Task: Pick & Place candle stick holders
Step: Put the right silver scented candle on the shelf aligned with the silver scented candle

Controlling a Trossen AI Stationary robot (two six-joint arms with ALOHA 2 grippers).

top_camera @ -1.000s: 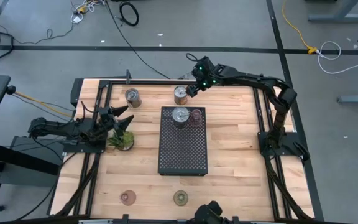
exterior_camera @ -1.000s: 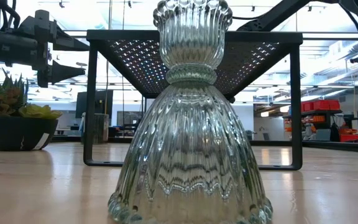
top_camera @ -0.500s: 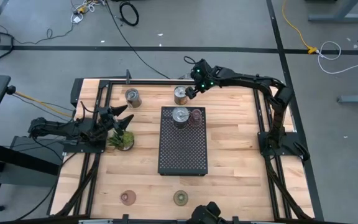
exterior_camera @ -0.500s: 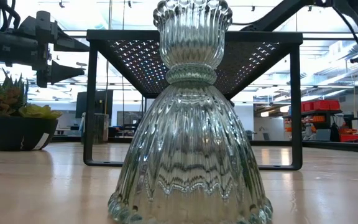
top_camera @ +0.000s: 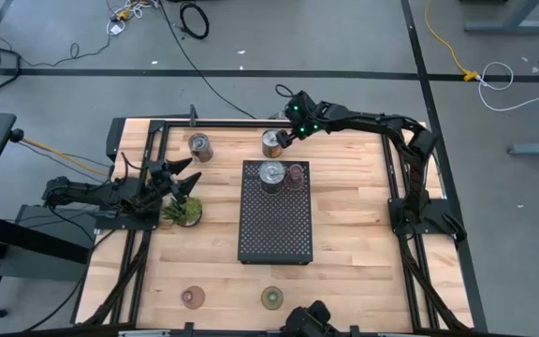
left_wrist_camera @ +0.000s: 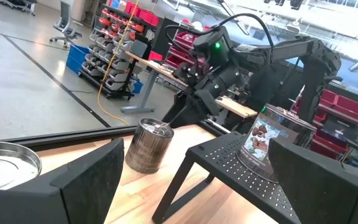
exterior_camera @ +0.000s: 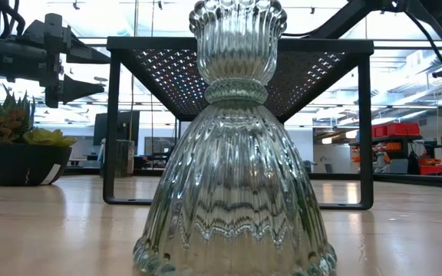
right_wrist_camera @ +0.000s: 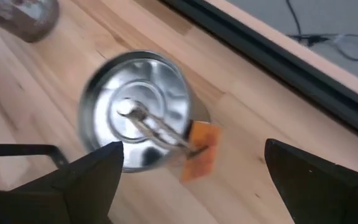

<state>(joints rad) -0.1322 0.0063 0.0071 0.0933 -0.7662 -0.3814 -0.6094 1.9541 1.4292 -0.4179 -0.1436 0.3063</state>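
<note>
Approach step is being carried out: the right gripper (top_camera: pixel 283 139), fingers spread wide, is being positioned over the silver cup (top_camera: pixel 271 143) standing on the counter (top_camera: pixel 354 225) behind the black tray (top_camera: pixel 276 215), while descent and closure are being judged the next requirement.

The right end effector (top_camera: pixel 282 139) has crept along the far edge of the worktop (top_camera: pixel 344 225) toward the left over the last second, and now hangs with fingers apart just beside the silver cup (top_camera: pixel 271 142) there.
</note>
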